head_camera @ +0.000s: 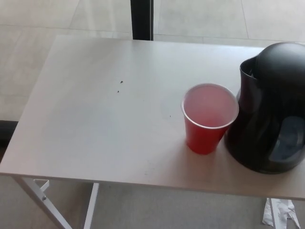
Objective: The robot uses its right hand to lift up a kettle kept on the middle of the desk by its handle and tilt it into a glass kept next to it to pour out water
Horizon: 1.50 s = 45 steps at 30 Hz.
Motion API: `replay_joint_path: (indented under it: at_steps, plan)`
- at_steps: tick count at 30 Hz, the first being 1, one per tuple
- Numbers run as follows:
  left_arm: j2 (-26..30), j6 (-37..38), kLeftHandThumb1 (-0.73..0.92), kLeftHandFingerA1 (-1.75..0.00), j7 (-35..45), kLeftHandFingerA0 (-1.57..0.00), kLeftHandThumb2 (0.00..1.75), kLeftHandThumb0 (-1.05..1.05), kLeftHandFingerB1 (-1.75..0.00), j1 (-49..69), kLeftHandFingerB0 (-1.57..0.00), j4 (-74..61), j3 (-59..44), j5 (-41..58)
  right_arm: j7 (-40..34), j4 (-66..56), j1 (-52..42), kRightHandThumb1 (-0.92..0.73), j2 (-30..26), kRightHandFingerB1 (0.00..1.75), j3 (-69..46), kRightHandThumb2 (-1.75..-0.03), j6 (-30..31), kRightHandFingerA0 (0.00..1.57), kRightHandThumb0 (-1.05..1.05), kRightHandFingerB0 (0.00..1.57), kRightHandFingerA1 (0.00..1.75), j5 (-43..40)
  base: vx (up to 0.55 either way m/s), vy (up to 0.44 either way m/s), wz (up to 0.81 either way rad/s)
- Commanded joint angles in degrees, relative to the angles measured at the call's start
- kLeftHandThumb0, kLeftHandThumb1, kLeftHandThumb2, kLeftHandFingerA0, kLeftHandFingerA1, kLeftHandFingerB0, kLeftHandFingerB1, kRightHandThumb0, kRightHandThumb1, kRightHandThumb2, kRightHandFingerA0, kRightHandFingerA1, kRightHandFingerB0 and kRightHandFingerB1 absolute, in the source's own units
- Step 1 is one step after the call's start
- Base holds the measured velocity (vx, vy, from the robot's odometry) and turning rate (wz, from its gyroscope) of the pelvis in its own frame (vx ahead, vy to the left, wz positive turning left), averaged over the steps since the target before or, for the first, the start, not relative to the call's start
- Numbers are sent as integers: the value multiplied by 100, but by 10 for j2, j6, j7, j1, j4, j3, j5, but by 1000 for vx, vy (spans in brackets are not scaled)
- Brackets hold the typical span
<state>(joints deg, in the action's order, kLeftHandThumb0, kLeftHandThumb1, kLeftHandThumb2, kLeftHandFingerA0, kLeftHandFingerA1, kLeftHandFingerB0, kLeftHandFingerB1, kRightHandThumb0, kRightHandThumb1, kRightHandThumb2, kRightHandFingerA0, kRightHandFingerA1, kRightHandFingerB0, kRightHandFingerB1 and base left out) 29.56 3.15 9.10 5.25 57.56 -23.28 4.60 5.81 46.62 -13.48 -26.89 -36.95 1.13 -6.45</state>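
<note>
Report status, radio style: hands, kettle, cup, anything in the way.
Both hands out of view. Black kettle upright at the table's right edge, untouched. Red cup upright close on its left, spout facing it. Nothing blocking.

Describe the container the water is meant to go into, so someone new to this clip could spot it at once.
Start at the white desk filling the head view and go to its right end, where a bulky black kettle stands. Just left of the kettle, near the front edge, is a red plastic cup, upright with its pale inside showing. It is the only red and only open-topped thing there.
</note>
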Motion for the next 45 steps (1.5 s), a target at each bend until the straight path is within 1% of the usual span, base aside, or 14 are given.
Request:
replay_joint_path:
  at_steps: [1,8,9,10,11,13,18,19,20,23,26,27,34,45]
  plan:
    - [39,24,-73,-173,53,-126,40,105,-103,-13,-73,22,-62,69,11,21,28,-40,-46,47,-112,-75,8,111,-50,31,145,-120,0,0,0]
    - [40,36,-73,-155,56,-119,2,104,-103,-17,-67,37,-63,55,23,-9,49,-53,-64,32,-196,-56,38,56,-52,35,41,-171,0,0,0]
    - [38,37,-43,-133,56,-137,65,-28,-90,-17,-71,38,-63,55,20,-4,60,-51,-73,32,-205,-56,44,55,-54,36,41,-177,0,0,0]
    - [37,39,-73,-139,58,-127,7,105,-103,-17,-68,39,-65,57,18,-15,64,-53,-75,31,-211,-57,52,49,-54,33,41,-181,0,0,0]
    - [35,43,-43,-133,61,-138,65,-28,-94,-17,-78,39,-67,59,13,-39,71,-53,-77,31,-220,-56,68,50,-54,34,43,-190,0,0,0]
    - [34,44,-73,-136,62,-118,0,101,-113,-16,-65,40,-68,60,6,-68,90,-52,-78,32,-230,-56,91,51,-50,35,43,-202,0,0,0]
    - [35,43,-37,-129,65,-137,67,-24,-92,-15,-76,46,-72,63,26,-162,121,-51,-77,32,-196,-56,116,61,-57,36,46,-197,0,0,0]
    - [36,42,-73,-138,64,-115,0,101,-111,-16,-65,47,-73,63,27,-196,124,-49,-75,32,-185,-56,134,55,-60,37,43,-200,0,0,0]
    - [36,48,-39,-130,66,-136,67,-26,-92,-16,-76,50,-72,61,29,-239,122,-48,-74,32,-172,-56,159,59,-67,35,43,-203,0,0,0]
    - [37,48,-73,-130,65,-119,0,101,-108,-15,-67,45,-70,59,59,-303,131,-37,-87,45,-133,-74,189,107,-71,31,133,-208,0,0,0]
    - [37,54,-39,-130,68,-136,67,-26,-93,-14,-77,46,-69,59,68,-357,154,-45,-95,40,-92,-56,220,98,-72,36,147,-213,0,0,0]
    - [37,53,-73,-144,68,-115,0,104,-112,-14,-69,46,-69,59,76,-378,159,-44,-101,41,-72,-76,227,42,-80,26,48,-209,0,0,0]
    - [36,51,-42,-110,68,-115,65,-22,-94,-16,-75,46,-69,61,108,-480,190,-53,-113,27,42,-56,277,69,-60,16,146,-204,0,0,0]
    - [34,51,-73,-134,68,-115,0,99,-112,-13,-62,42,-67,63,136,-449,230,-40,-124,48,168,-92,285,3,-30,0,51,-163,0,0,0]
